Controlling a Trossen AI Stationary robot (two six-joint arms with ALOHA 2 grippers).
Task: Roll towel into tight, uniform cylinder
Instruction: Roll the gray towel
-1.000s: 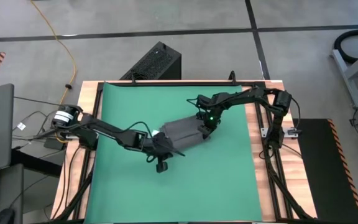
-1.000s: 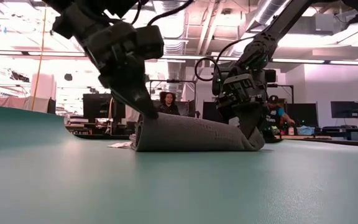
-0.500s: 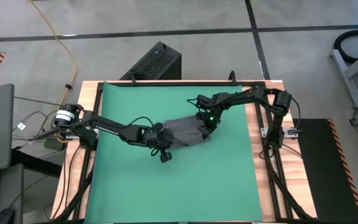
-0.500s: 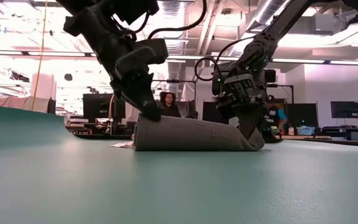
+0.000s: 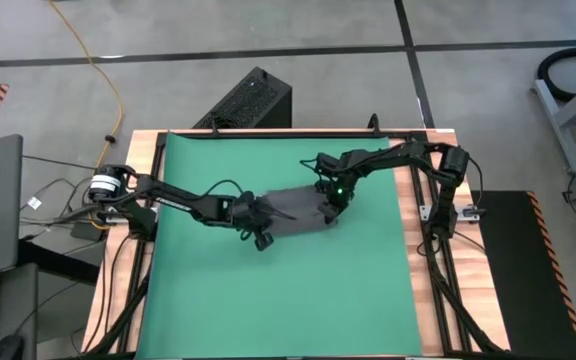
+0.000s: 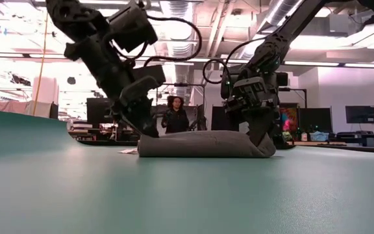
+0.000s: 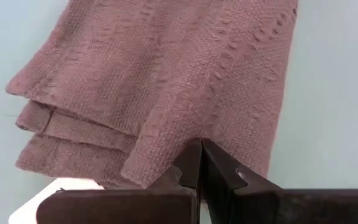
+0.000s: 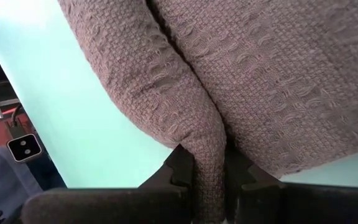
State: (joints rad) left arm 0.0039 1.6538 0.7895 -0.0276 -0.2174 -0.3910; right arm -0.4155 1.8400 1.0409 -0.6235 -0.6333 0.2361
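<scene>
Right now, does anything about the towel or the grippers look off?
Yes: the towel lies as a flattened bundle, not a cylinder, its layered edges fanned out at one end. The right gripper pinches a fold; the left gripper is shut on nothing.

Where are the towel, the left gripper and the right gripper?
towel (image 5: 293, 209): high view, middle of the cloth.
left gripper (image 7: 201, 149): left wrist view, shut fingertips meeting at the cloth's edge.
right gripper (image 8: 209, 163): right wrist view, between fingertips pinching a fold.
</scene>
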